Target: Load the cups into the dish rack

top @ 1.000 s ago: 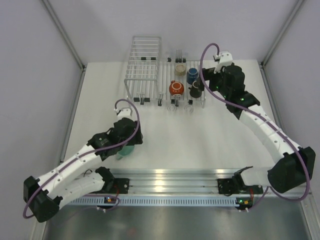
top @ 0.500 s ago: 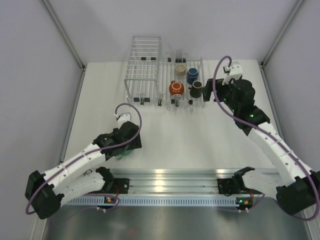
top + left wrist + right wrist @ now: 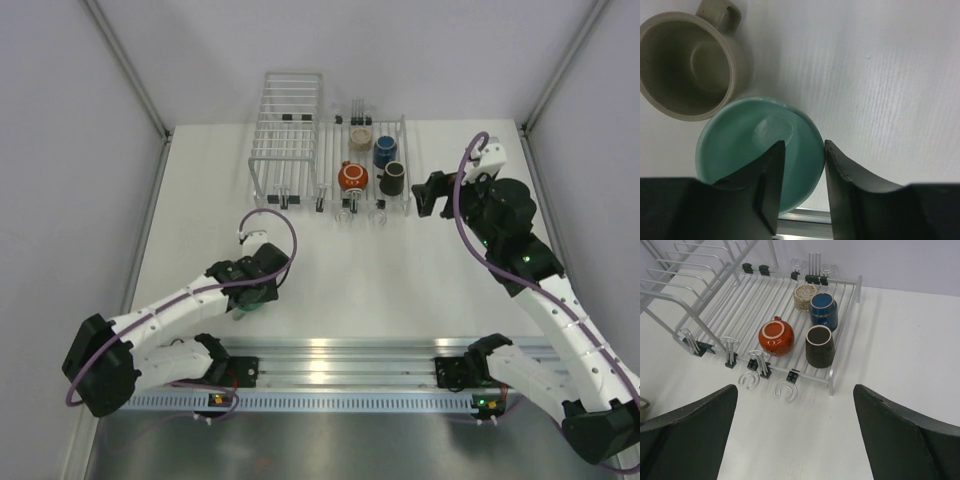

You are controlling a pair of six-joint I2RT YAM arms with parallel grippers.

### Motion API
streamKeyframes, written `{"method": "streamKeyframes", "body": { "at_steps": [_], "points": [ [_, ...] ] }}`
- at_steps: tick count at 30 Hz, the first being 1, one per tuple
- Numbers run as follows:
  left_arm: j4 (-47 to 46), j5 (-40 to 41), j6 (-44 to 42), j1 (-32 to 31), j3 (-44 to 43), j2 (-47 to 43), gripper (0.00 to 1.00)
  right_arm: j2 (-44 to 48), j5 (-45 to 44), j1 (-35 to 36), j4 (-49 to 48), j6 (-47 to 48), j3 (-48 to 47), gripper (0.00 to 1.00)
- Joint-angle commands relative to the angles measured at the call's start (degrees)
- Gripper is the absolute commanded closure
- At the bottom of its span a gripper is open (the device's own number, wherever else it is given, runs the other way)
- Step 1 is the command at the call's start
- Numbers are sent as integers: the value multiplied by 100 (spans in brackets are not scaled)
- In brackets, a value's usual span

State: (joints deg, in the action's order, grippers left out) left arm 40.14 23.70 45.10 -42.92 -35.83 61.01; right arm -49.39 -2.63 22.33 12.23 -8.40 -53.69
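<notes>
In the left wrist view my left gripper [image 3: 805,143] straddles the right wall of the mint-teal cup [image 3: 740,145]. One finger is inside the bowl and stands clear of the wall; the other touches the rim from outside. The olive-grey cup [image 3: 687,62] stands upright against it. From above, that gripper [image 3: 256,293] hovers over the teal cup [image 3: 250,306] near the table's front. The dish rack [image 3: 407,150] holds the beige [image 3: 360,133], dark blue [image 3: 385,150], orange-red [image 3: 352,177] and brown [image 3: 393,179] cups. My right gripper [image 3: 430,195] hangs open and empty to the right of the rack.
A taller wire basket [image 3: 288,130] stands left of the rack. Wire hooks [image 3: 785,391] stick out from the rack's near rim [image 3: 790,374]. A metal rail [image 3: 340,365] runs along the table's front edge, just in front of the teal cup.
My left gripper has lowered over the teal cup and its jaws have narrowed around the wall. The right arm has drawn back from the rack toward the right, empty.
</notes>
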Motion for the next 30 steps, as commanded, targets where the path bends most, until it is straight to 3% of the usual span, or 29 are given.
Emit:
{"method": "streamKeyframes", "body": {
  "at_steps": [1,7,12,20,24,28,30],
  "points": [
    [47,240,95,-24,-73,313,60,-106,201,-53,78,128,-220,1],
    [47,328,-54,-24,-380,903,77,70,202,-62,-142,76,-18,1],
    [-6,135,-71,-24,-424,1079,100,-168,140,-53,-106,304,-36,1],
    [-59,-419,-553,-24,-1319,473,100,-545,211,-62,-475,251,131,1],
    [-524,-867,-1205,-24,-2609,385,100,-870,596,-62,-993,155,201,1],
    [-1445,-1586,-1601,11,-3558,560,100,-1195,1578,-71,-1661,58,17,1],
    [-2043,-2699,-1619,239,-3868,736,100,-1363,1853,-97,-1942,23,-149,1]
  ]
}}
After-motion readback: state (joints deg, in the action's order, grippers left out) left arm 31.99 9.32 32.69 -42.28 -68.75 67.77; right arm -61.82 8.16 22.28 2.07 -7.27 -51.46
